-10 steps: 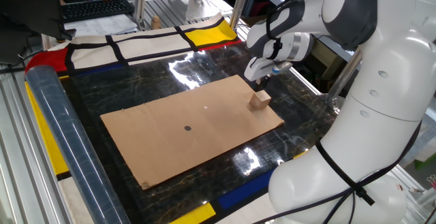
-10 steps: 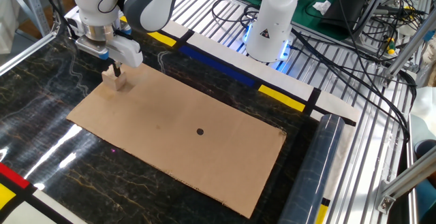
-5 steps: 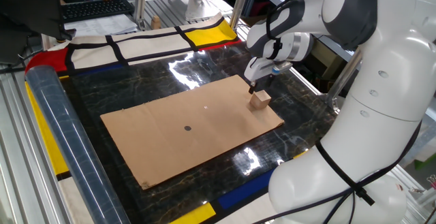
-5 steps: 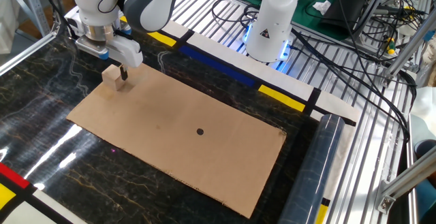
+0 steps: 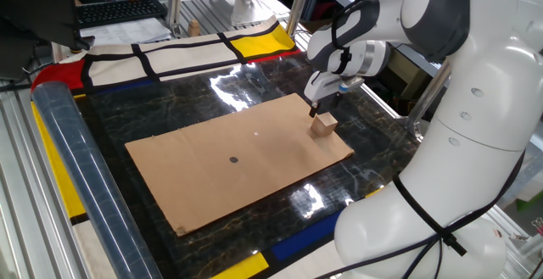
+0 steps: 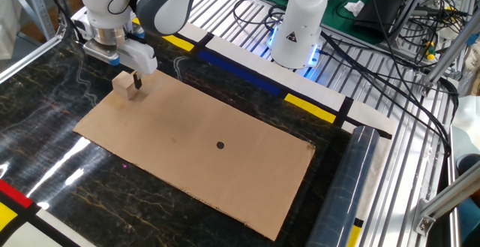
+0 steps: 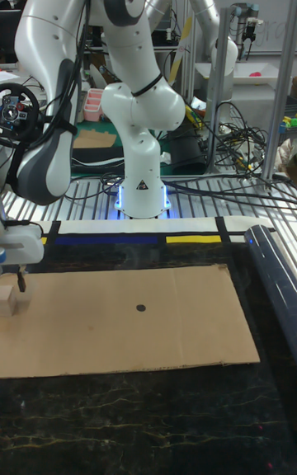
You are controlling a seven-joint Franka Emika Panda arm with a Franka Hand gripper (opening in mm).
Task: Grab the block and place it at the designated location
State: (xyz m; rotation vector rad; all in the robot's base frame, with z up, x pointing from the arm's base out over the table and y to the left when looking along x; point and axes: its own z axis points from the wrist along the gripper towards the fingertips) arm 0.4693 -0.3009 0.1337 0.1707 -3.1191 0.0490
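Hand (image 6: 126, 79) hovering just beside small light-tan wooden cube (image 6: 127, 87), fingers closed, not yet gripping. Cube sitting near corner of flat brown cardboard sheet (image 6: 225, 172) on bench; tiny round black dot mark (image 6: 220, 145) lying well apart, toward sheet centre.

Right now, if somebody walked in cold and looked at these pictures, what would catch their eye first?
Probably the big white robot arm bending over the table, its gripper low at the small wooden block near one corner of the brown cardboard sheet. Next, the lone black dot near the sheet's middle, well apart from the block, and the glossy black marbled tabletop around it.
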